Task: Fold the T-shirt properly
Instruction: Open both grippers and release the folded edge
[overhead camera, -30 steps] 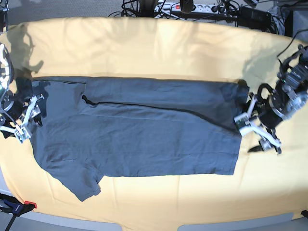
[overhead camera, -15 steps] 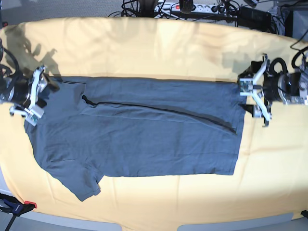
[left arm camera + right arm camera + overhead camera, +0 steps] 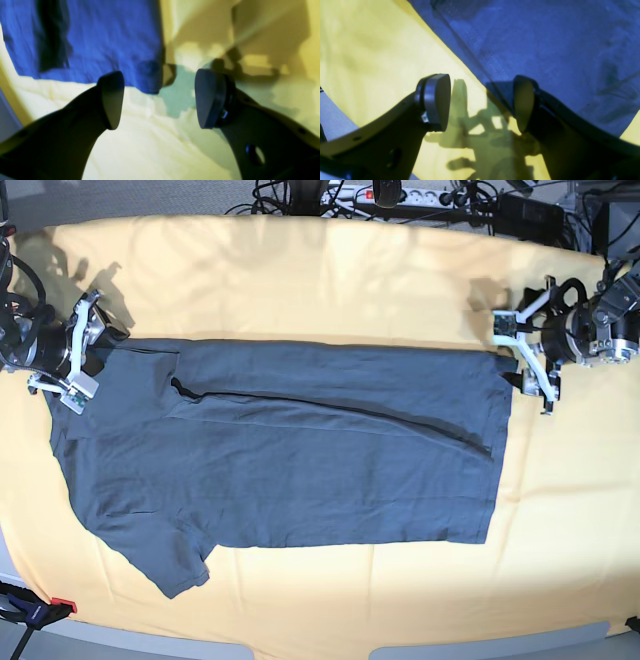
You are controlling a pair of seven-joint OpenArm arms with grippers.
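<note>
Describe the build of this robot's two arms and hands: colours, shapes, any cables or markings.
Both arms look black with pale silvery parts, and a thin dark cable loops over each. The left hand and right hand each have two thick, dark, round-ended fingers. I can read no markings on them.

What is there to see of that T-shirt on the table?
The T-shirt is plain slate blue-grey, in soft-looking, lightly wrinkled fabric. It lies flat on a yellowish cloth, partly folded: a long band runs along its far side, above a dark, slanting crease. One piece juts out at the near left of the overall view. Open tools hover at both far corners; whether either touches it, I can't tell.
</note>
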